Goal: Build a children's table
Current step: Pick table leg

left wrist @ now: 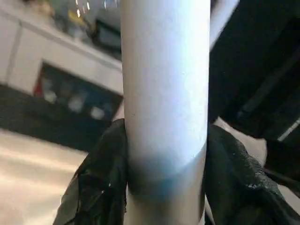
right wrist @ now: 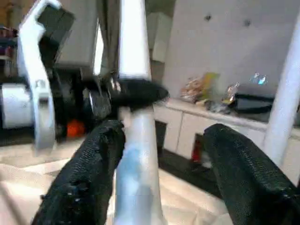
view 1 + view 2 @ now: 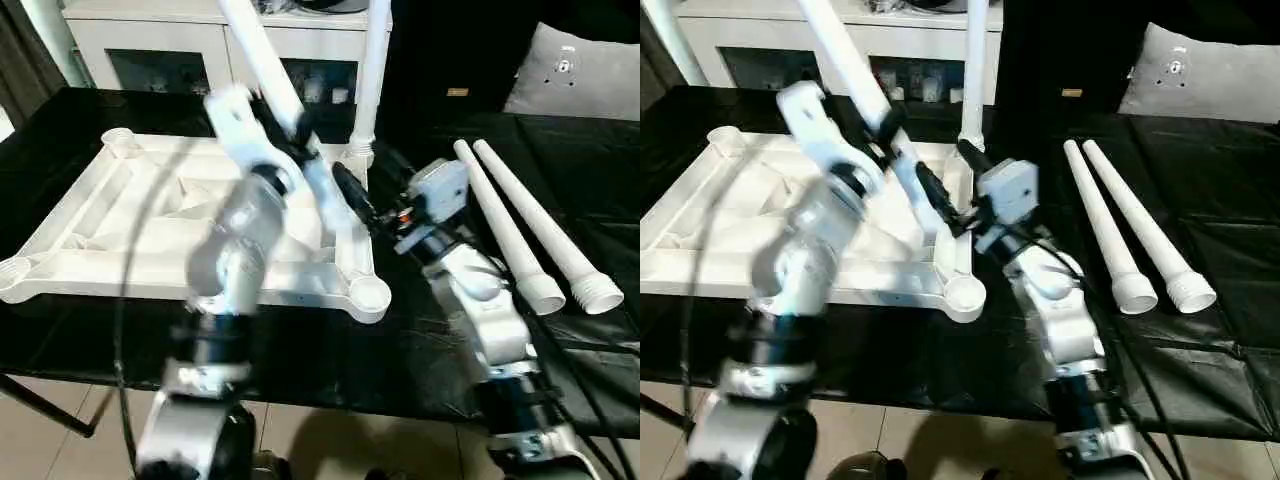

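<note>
The black bench (image 3: 300,370) carries the table top (image 3: 120,230) upside down, so its corner sockets face up for the legs. I count four legs: one standing (image 3: 370,80) in the far socket at about 12 o'clock, two lying (image 3: 520,225) at 3 o'clock, and one tilted leg (image 3: 265,70) pinched by the left gripper (image 1: 166,154). The right gripper (image 2: 164,154) is open and short of this leg, probably not touching.
</note>
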Available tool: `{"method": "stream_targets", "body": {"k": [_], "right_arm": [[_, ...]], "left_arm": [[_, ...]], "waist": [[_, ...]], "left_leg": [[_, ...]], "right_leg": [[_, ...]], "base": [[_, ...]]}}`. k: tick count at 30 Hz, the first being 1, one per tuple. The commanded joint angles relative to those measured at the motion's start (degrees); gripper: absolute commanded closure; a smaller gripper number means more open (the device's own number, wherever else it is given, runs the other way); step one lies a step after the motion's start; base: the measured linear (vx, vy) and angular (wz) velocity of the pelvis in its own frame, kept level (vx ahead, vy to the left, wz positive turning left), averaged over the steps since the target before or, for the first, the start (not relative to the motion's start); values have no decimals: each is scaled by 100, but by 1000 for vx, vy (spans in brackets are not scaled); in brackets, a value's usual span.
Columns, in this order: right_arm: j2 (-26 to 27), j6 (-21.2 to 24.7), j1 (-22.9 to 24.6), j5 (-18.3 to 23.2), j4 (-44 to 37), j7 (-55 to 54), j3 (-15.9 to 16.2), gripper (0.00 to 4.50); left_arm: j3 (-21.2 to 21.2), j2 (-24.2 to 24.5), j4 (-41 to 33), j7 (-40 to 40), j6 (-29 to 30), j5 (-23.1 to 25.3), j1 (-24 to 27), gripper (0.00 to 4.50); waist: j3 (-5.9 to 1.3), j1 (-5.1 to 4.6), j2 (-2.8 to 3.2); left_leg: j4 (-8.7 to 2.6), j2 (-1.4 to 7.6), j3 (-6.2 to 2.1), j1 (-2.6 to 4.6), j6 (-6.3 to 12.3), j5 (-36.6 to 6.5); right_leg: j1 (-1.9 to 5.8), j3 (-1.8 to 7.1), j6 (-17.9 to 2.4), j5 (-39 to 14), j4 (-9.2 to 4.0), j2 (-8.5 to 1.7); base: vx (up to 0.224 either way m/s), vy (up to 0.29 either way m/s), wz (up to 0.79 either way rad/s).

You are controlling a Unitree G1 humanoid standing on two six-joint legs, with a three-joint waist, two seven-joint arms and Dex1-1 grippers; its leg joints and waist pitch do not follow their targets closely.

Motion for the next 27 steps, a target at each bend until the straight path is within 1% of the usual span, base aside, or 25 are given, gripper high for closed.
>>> {"method": "stream_targets", "body": {"k": [1, 2, 3, 4, 6, 8, 9, 10, 12, 14, 15, 16, 17, 18, 19, 21, 22, 23, 24, 25, 26, 27], "right_arm": [[-80, 657, 2, 344, -178, -22, -300, 96], [-80, 657, 2, 344, -178, -22, -300, 96], [-134, 1035, -38, 555, -211, -79, -453, 75], [-232, 1563, -113, 900, -224, -148, -664, 75], [-384, 1892, -250, 1319, -101, -214, -1005, 72], [-430, 2021, -306, 1533, -48, -230, -1163, 71], [-495, 2244, -343, 1765, -23, -173, -1285, 71], [-602, 2552, -365, 2032, -29, -48, -1387, 71], [-687, 2809, -366, 2234, -81, 91, -1444, 71], [-770, 3195, -337, 2488, -243, 269, -1523, 71], [-799, 3348, -330, 2624, -312, 350, -1569, 71], [-846, 3509, -340, 2761, -371, 395, -1609, 71], [-884, 3655, -342, 2903, -422, 450, -1633, 71], [-903, 3706, -340, 2954, -447, 482, -1636, 71], [-1036, 3941, -298, 3194, -615, 729, -1592, 71], [-1190, 4088, -224, 3328, -792, 1011, -1466, 71], [-1351, 4155, -129, 3357, -963, 1387, -1289, 71], [-1359, 4159, -125, 3358, -972, 1405, -1281, 71], [-1448, 4139, -67, 3305, -1065, 1634, -1158, 71], [-1535, 4174, -41, 3259, -1124, 1821, -1045, 71], [-1535, 4174, -41, 3259, -1124, 1821, -1045, 71], [-1588, 4203, -30, 3228, -1157, 1929, -976, 71]], "left_arm": [[-12, 84, 110, -150, 16, -28, -85, 262], [-12, 84, 110, -150, 16, -28, -85, 262], [5, 145, 159, -270, 69, -44, -120, 262], [24, 229, 197, -506, 215, -109, -161, 262], [20, 389, 219, -850, 497, -240, -202, 262], [36, 445, 202, -1000, 657, -365, -207, 262], [33, 524, 178, -1166, 775, -469, -203, 262], [20, 639, 118, -1400, 961, -622, -187, 262], [46, 711, 65, -1575, 1119, -803, -182, 262], [178, 770, -65, -1834, 1439, -1243, -185, 262], [221, 809, -141, -1982, 1574, -1426, -181, 263], [258, 856, -206, -2173, 1731, -1594, -185, 263], [274, 899, -274, -2350, 1849, -1732, -177, 263], [275, 918, -304, -2425, 1892, -1782, -171, 263], [219, 1045, -496, -2878, 2096, -2005, -112, 263], [123, 1165, -608, -3208, 2201, -2097, -53, 263], [-100, 1320, -681, -3542, 2177, -1991, 18, 263], [-111, 1328, -684, -3558, 2177, -1986, 21, 263], [-244, 1399, -722, -3732, 2131, -1912, 55, 263], [-391, 1460, -799, -3949, 1985, -1823, 88, 263], [-391, 1460, -799, -3949, 1985, -1823, 88, 263], [-479, 1494, -854, -4086, 1885, -1773, 107, 263]], "waist": [[-498, -2, -20], [-505, 8, -14], [-501, 9, -21], [-494, 10, -18], [-495, 14, -16], [-499, 16, -11], [-501, 11, -15], [-504, 25, -17], [-501, 29, -18], [-506, 30, -21], [-507, 37, -20], [-507, 40, -49], [-502, 43, -40], [-494, 51, -28], [-488, 52, -33], [-479, 70, -27], [-470, 86, -28], [-468, 92, -30], [-454, 92, -36], [-460, 111, -43], [-459, 123, -42], [-463, 126, -36]], "left_leg": [[-405, 633, -317, 122, 449, -948], [-394, 626, -309, 125, 424, -950], [-391, 616, -304, 118, 407, -948], [-397, 609, -307, 124, 405, -930], [-397, 621, -312, 147, 384, -919], [-398, 618, -307, 146, 276, -965], [-397, 616, -304, 136, 269, -964], [-390, 603, -307, 146, 292, -934], [-382, 597, -293, 128, 318, -852], [-377, 605, -294, 126, 327, -815], [-376, 613, -295, 126, 324, -797], [-380, 615, -292, 128, 331, -789], [-379, 615, -292, 130, 315, -782], [-378, 613, -287, 138, 304, -802], [-379, 597, -278, 142, 300, -827], [-387, 606, -283, 139, 283, -842], [-400, 615, -285, 148, 252, -919], [-400, 609, -283, 153, 242, -947], [-405, 601, -276, 154, 204, -990], [-401, 598, -278, 159, 176, -1016], [-406, 598, -285, 163, 182, -1015], [-413, 614, -290, 164, 168, -999]], "right_leg": [[295, 460, -768, -1265, -366, -730], [289, 456, -768, -1307, -369, -735], [291, 454, -758, -1353, -379, -737], [302, 451, -732, -1434, -395, -730], [292, 447, -713, -1503, -399, -730], [278, 436, -712, -1506, -388, -732], [281, 437, -718, -1483, -383, -730], [296, 438, -748, -1469, -377, -749], [290, 435, -774, -1427, -379, -739], [310, 429, -828, -1411, -363, -750], [303, 429, -866, -1389, -358, -750], [295, 426, -868, -1391, -365, -745], [295, 429, -879, -1401, -351, -748], [289, 433, -863, -1485, -368, -756], [291, 431, -834, -1582, -388, -751], [291, 433, -752, -1693, -395, -741], [279, 437, -637, -1850, -413, -736], [273, 438, -603, -1913, -422, -738], [267, 439, -557, -2063, -446, -743], [278, 438, -474, -2203, -469, -752], [274, 437, -435, -2250, -476, -747], [272, 442, -419, -2244, -468, -743]], "base": [[0, 0, 0], [0, 0, 0], [0, 0, 0], [0, 0, 0], [0, 0, 0], [0, 0, 0], [0, 0, 0], [0, 0, 0], [0, 0, 0], [0, 0, 0], [0, 0, 0], [0, 0, 0], [0, 0, 0], [0, 0, 0], [0, 0, 0], [0, 0, 0], [0, 0, 0], [0, 0, 0], [0, 0, 0], [0, 0, 0], [0, 0, 0], [0, 0, 0]]}}
